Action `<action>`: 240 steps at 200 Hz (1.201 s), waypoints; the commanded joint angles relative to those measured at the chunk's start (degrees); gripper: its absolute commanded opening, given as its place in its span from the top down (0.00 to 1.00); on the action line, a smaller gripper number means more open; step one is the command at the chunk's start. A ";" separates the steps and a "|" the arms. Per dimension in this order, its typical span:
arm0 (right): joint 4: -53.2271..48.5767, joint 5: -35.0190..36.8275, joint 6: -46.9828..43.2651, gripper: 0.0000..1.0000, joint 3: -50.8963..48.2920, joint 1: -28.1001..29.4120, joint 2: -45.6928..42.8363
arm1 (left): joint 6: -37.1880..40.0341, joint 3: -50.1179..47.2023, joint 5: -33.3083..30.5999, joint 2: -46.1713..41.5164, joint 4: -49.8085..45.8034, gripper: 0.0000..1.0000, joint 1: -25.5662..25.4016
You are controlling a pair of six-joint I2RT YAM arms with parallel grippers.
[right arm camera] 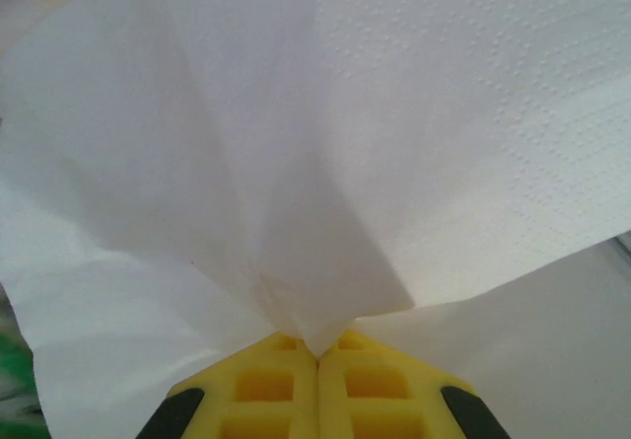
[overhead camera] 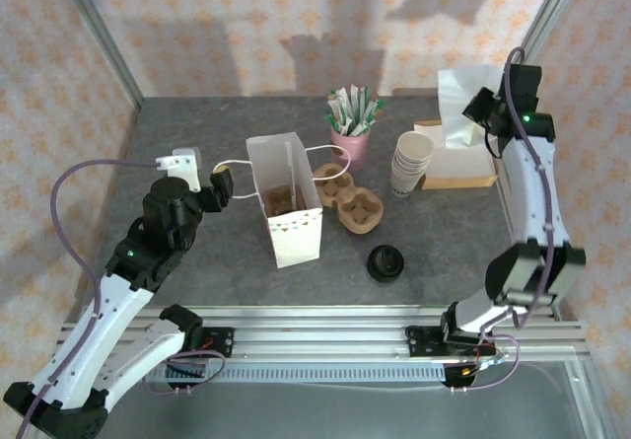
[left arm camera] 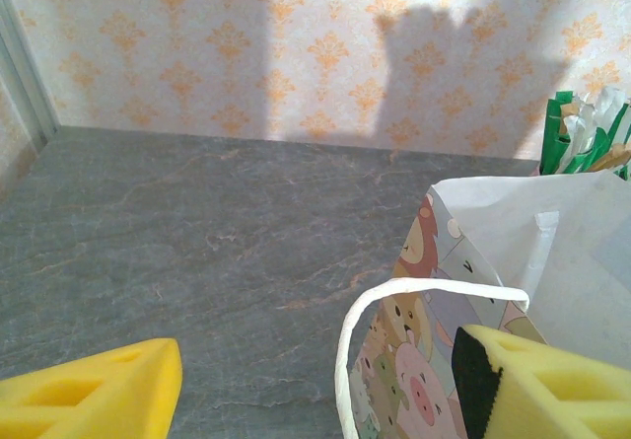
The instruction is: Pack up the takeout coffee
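Observation:
Spare black lids lie on the grey table to the right of the bag's front. A white paper bag [overhead camera: 286, 202] stands open at mid-table, with cartoon animals printed on its side [left arm camera: 434, 360]. My left gripper [overhead camera: 212, 178] is at the bag's left side, open. Its yellow fingers [left arm camera: 108, 390] straddle the bag's white handle loop [left arm camera: 394, 296] without pinching it. My right gripper [overhead camera: 480, 113] is at the back right over the tissue box, shut [right arm camera: 317, 352] on a white tissue [right arm camera: 325, 163] that hides most of its wrist view.
A brown pulp carrier with two joined cup wells lies right of the bag. A pink cup of sachets [overhead camera: 350, 133] stands behind it. A stack of cream cups [overhead camera: 411, 163] stands beside the tissue box [overhead camera: 458, 168]. Something brown sits inside the bag.

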 commanded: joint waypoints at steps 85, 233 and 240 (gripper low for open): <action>24.17 -12.07 18.13 1.00 -2.84 51.42 -7.16 | -1.78 1.01 1.88 1.70 -0.17 0.45 0.95; 34.10 -16.97 35.10 1.00 -10.59 51.40 6.49 | -2.04 1.99 3.61 5.52 -1.84 0.95 1.08; 32.08 -16.32 33.98 1.00 -10.54 50.89 6.33 | -1.98 2.10 3.54 5.63 -1.93 0.96 1.10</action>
